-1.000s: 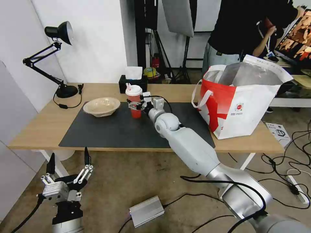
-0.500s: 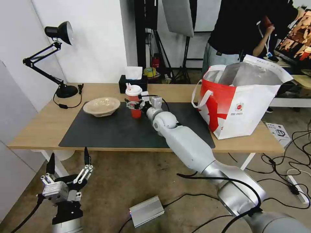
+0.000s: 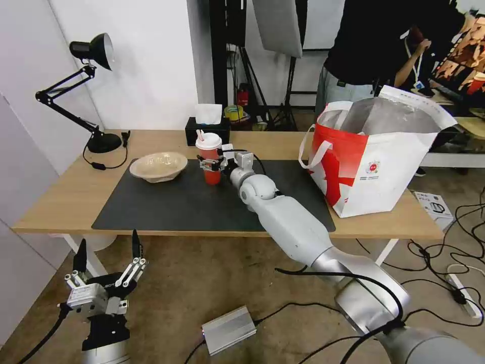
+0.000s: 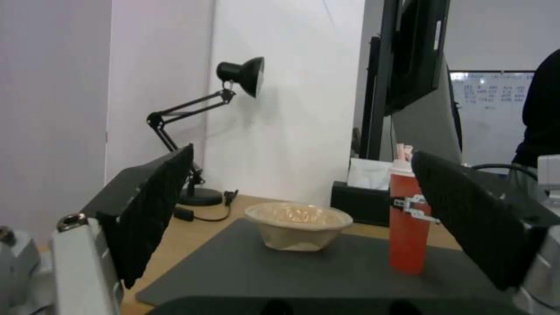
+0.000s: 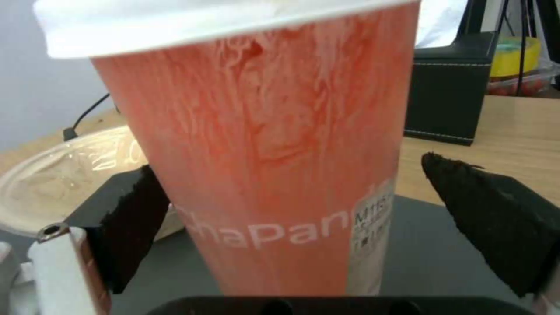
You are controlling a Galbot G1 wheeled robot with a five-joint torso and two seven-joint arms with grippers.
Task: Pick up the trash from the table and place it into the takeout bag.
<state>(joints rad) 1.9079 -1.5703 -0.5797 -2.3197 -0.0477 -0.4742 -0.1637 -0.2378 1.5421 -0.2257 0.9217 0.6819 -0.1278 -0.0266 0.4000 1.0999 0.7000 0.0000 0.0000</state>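
red cup (image 5: 274, 144) marked "chapan", between open right gripper (image 5: 318, 227) fingers

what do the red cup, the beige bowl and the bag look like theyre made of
Red cup: probably translucent plastic, printed lettering, with a smooth white plastic-looking lid. Beige bowl: looks like moulded pulp, shiny inside. Bag: white-and-red outside, maybe coated fabric or plastic, with a shiny crinkled silver foil lining.
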